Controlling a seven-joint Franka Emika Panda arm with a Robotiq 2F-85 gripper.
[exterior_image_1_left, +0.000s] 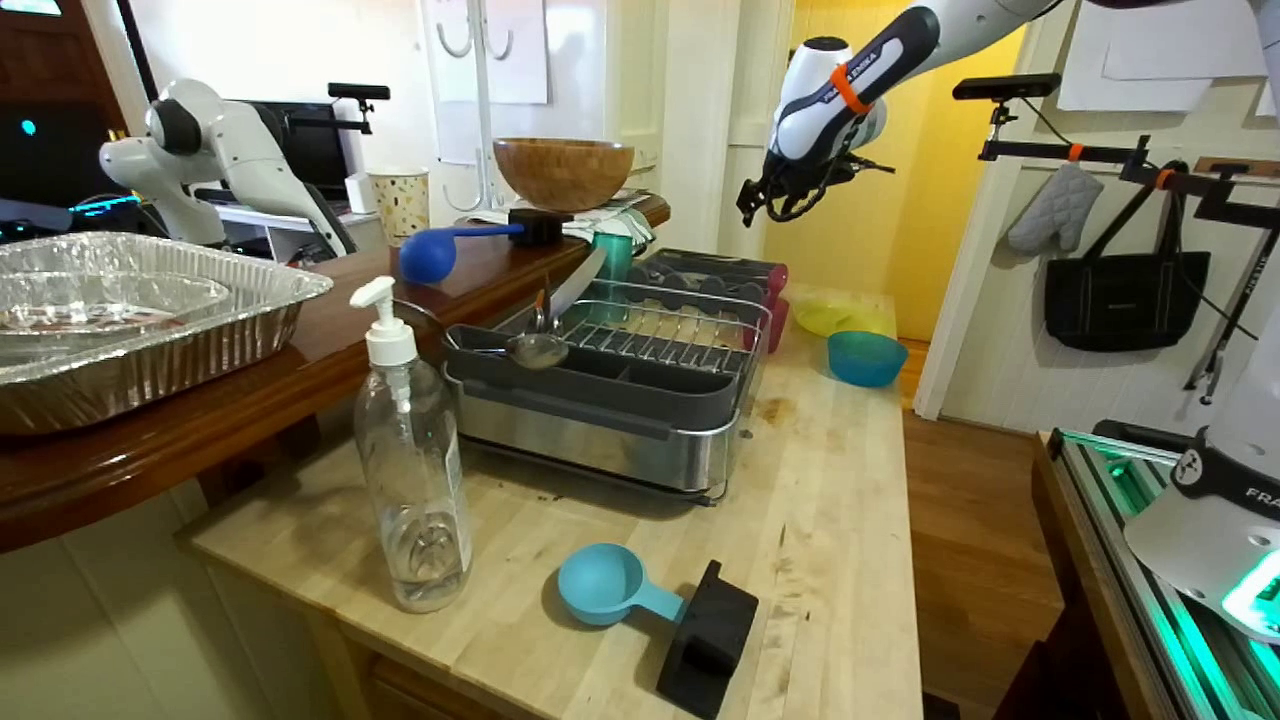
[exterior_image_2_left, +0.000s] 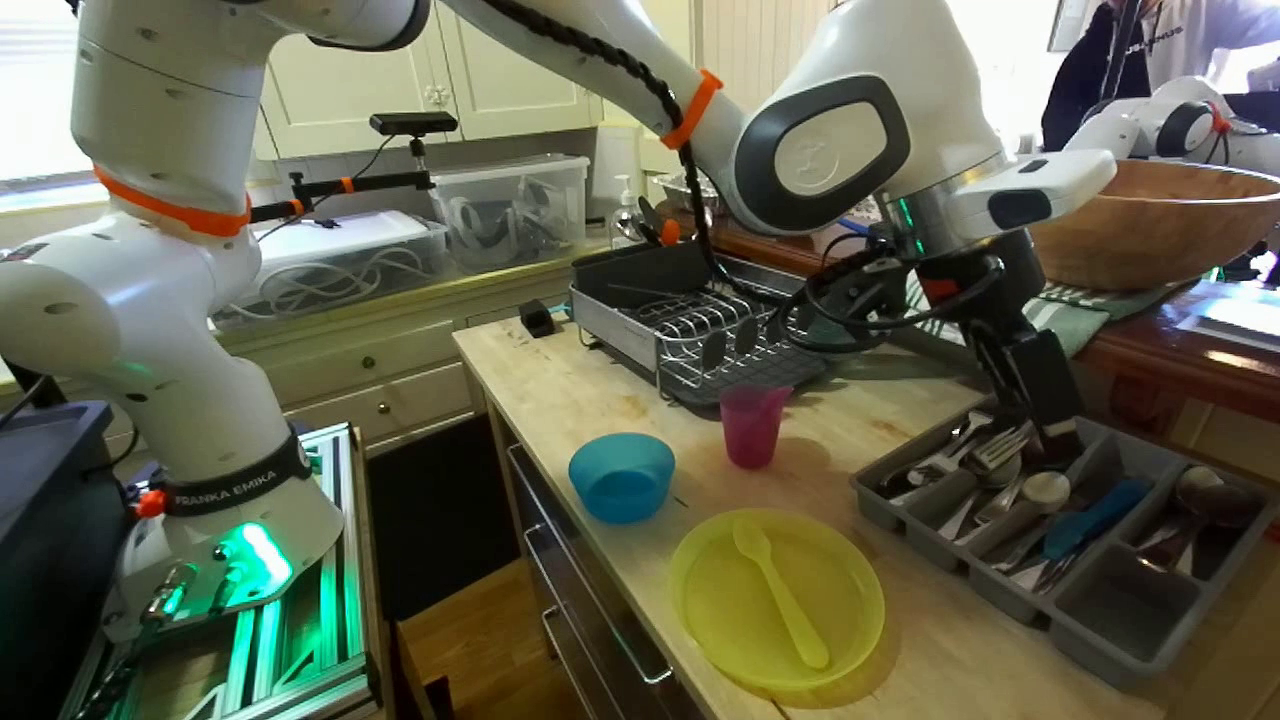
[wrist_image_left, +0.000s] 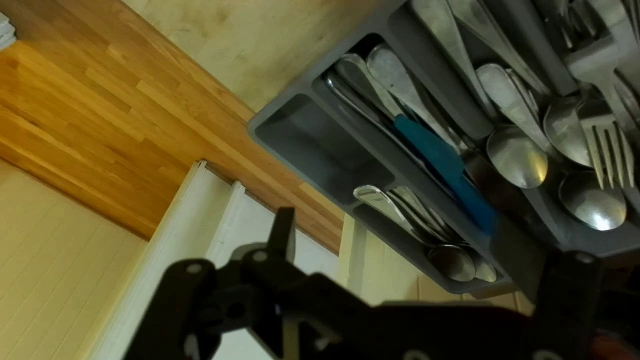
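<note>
My gripper (wrist_image_left: 400, 232) stands open in the wrist view, its fingers wide apart and nothing held between them. Beyond it lies a grey cutlery tray (wrist_image_left: 320, 145), tilted in that picture. Inside are a blue-handled utensil (wrist_image_left: 442, 160), a fork (wrist_image_left: 607, 145) and several metal spoons (wrist_image_left: 517, 157). In an exterior view the gripper (exterior_image_2_left: 1045, 410) points down at the tray's (exterior_image_2_left: 1125, 605) far side; whether it touches anything there I cannot tell. Nearby are a yellow plate (exterior_image_2_left: 715, 600) bearing a yellow spoon (exterior_image_2_left: 785, 600), a blue bowl (exterior_image_2_left: 622, 480) and a pink cup (exterior_image_2_left: 752, 430).
A dish rack (exterior_image_1_left: 600, 440) stands along the wooden counter, beside a raised ledge with a wooden bowl (exterior_image_1_left: 563, 175) and a foil pan (exterior_image_1_left: 230, 340). A pump bottle (exterior_image_1_left: 415, 500) and a blue scoop (exterior_image_1_left: 603, 585) on a black block (exterior_image_1_left: 708, 640) occupy the near end.
</note>
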